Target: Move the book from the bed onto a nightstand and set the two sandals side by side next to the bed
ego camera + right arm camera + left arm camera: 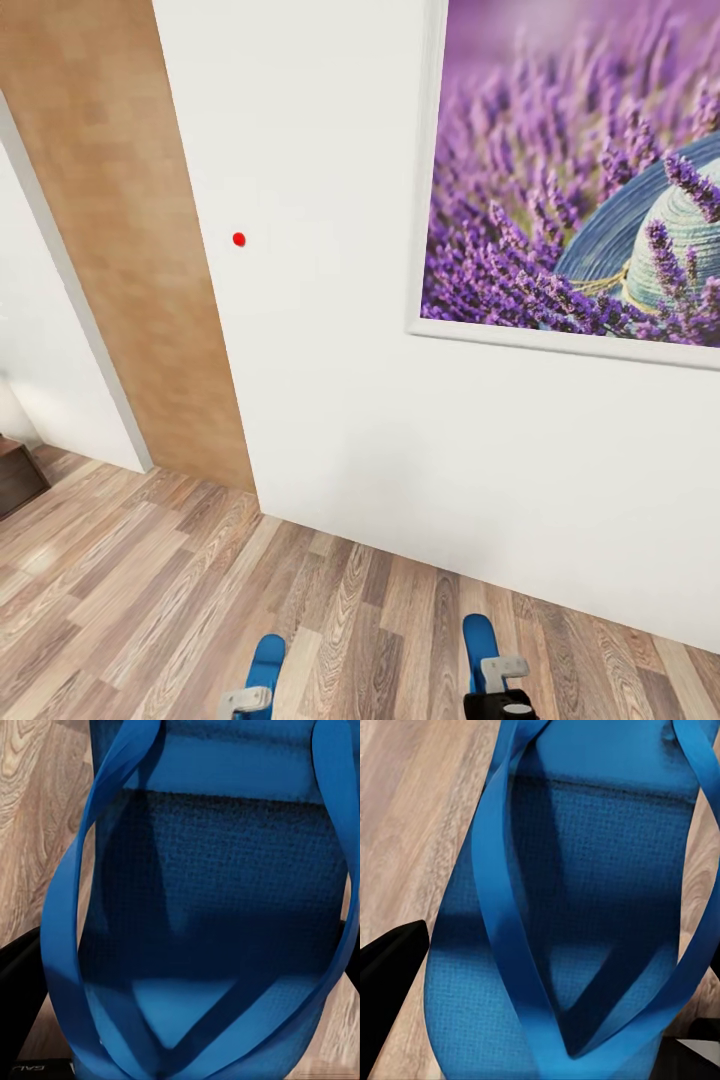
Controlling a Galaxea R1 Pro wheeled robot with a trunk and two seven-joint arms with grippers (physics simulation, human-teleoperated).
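Robot is in transit, facing a white wall [330, 400]. No bed, book or nightstand in front of it right now.

Left to right in the head view:
- Far left: a white door frame [70, 300], then a light wood-grain panel [110, 200]. A dark brown wooden corner [15, 478] pokes in at the left edge, low down; too little of it to say what it is.
- Centre: bare wall, wood-plank floor [150, 580] below it.
- Right: a framed lavender picture [580, 170] hanging on the wall.
- Bottom edge: two bright blue sandals, one per arm. The left sandal [267, 662] sits above the left gripper [245, 700], the right sandal [479, 640] above the right gripper [505, 690]. Both long axes run roughly away from the robot, near parallel, with a gap of floor showing between them.

Wrist views:
- Left: the left sandal [585, 930] is right up against the camera, strap side facing it, and runs along the finger direction. Black finger parts sit at both sides of it, so the gripper reads as clamped on it.
- Right: same picture. The right sandal [210, 915] lies along the fingers, black parts flank it, reads as gripped.

Key relation: each sandal is already in its own gripper, so reach is not the issue. The bed's direction cannot be judged from here. My read is the base has to turn away from this wall first. The sandals are carried near parallel, which should suit setting them down side by side.
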